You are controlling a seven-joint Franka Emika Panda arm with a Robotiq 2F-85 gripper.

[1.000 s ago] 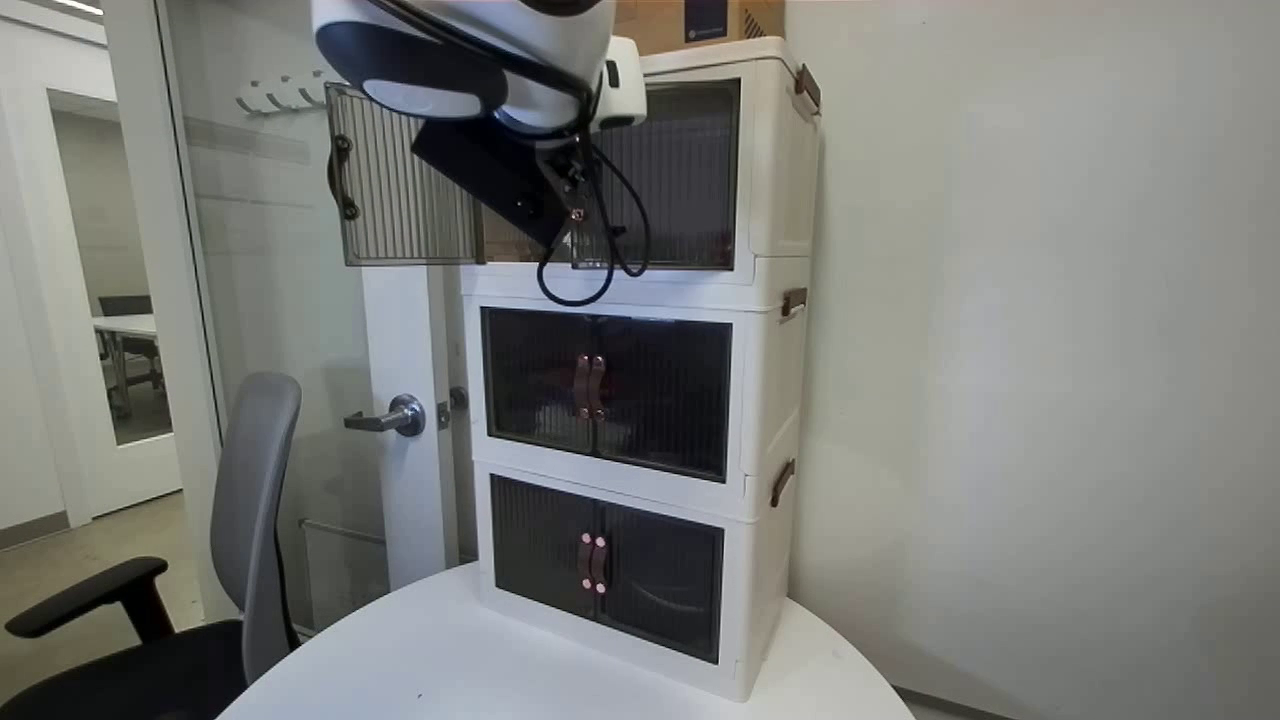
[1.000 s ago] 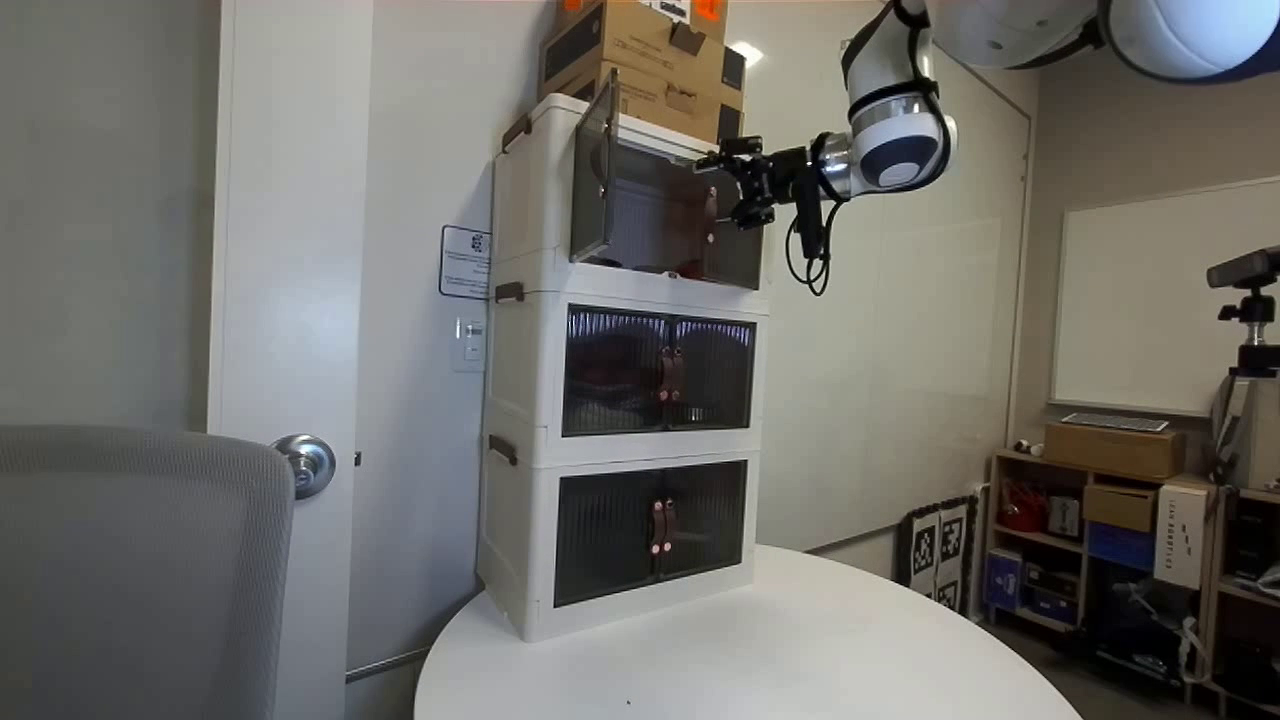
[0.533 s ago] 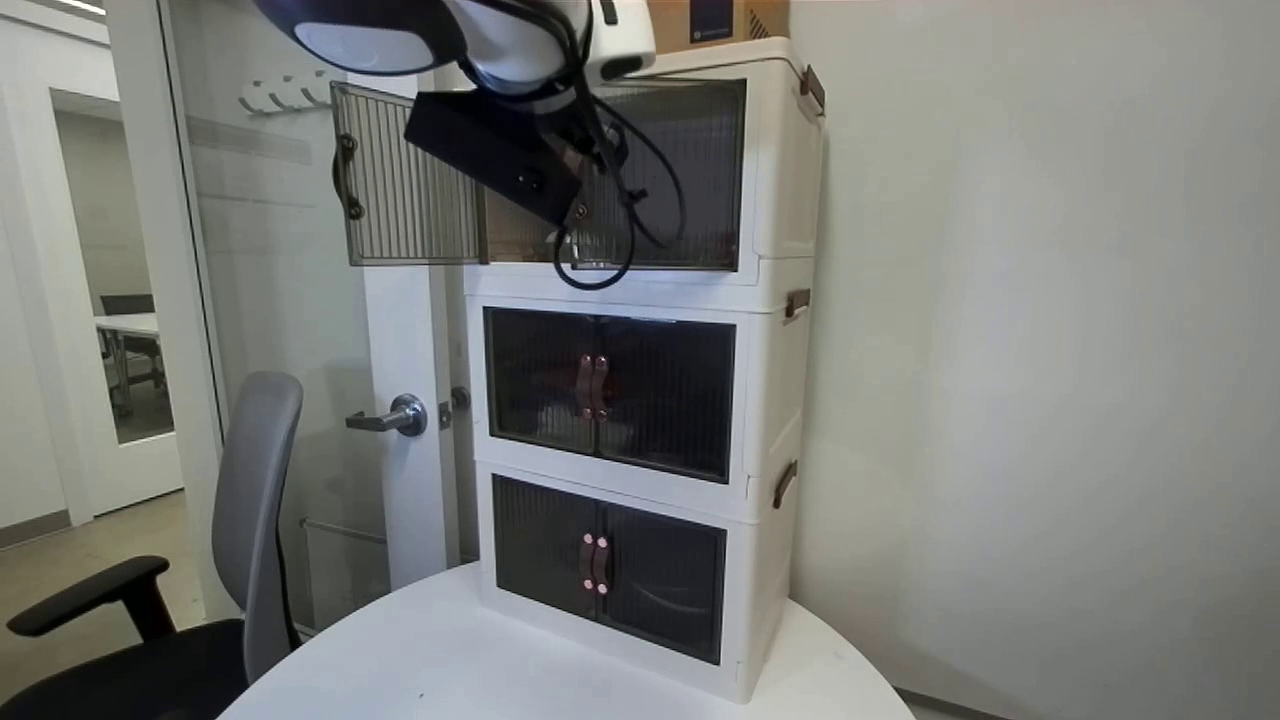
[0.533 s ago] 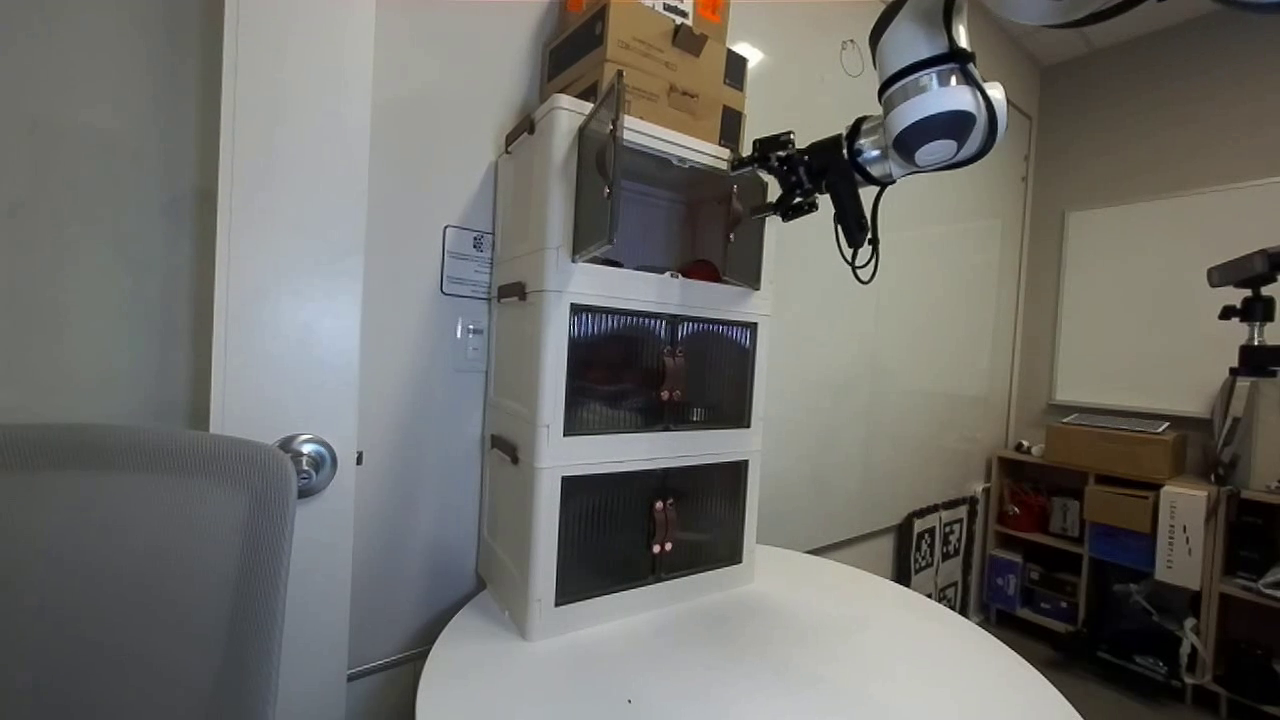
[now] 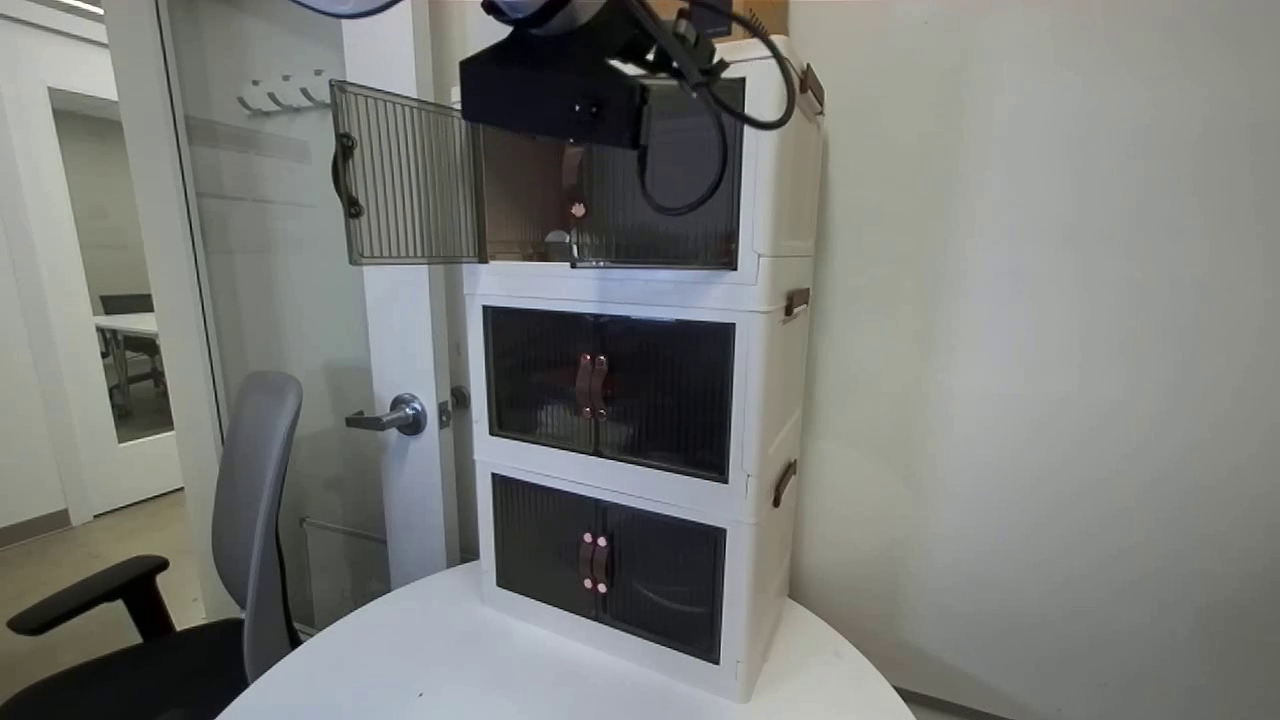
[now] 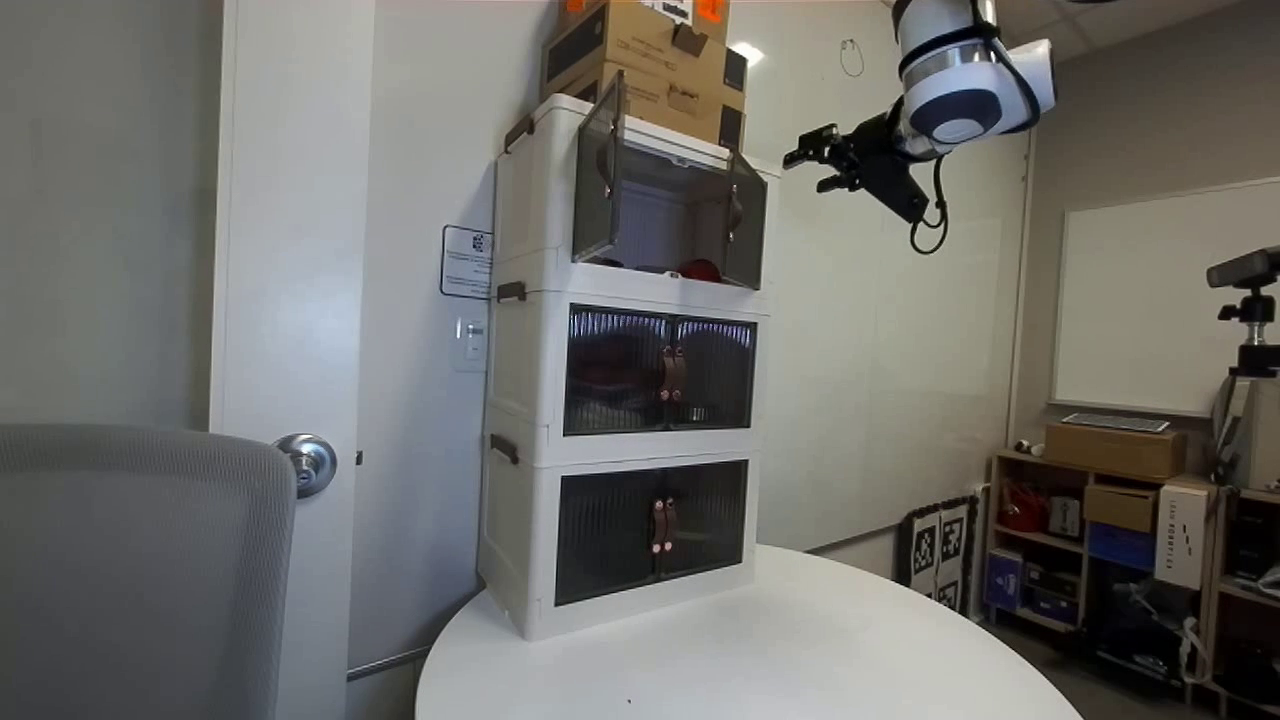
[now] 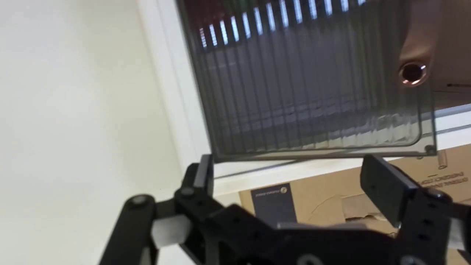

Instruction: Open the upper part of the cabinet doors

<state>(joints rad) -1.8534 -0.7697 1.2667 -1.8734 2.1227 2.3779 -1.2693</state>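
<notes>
Fingers (image 7: 384,189) spread wide, released, the Robotiq gripper (image 6: 808,173) points toward the cabinet (image 6: 515,370) from a Panda arm (image 6: 955,100) that hangs from above and bends sharply, apart from the smoked upper doors (image 6: 747,235), both ajar on the top tier (image 6: 525,195).

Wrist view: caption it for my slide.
Open, empty gripper facing an ajar, ribbed upper cabinet door with its coppery handle; a cardboard box shows beyond.
</notes>
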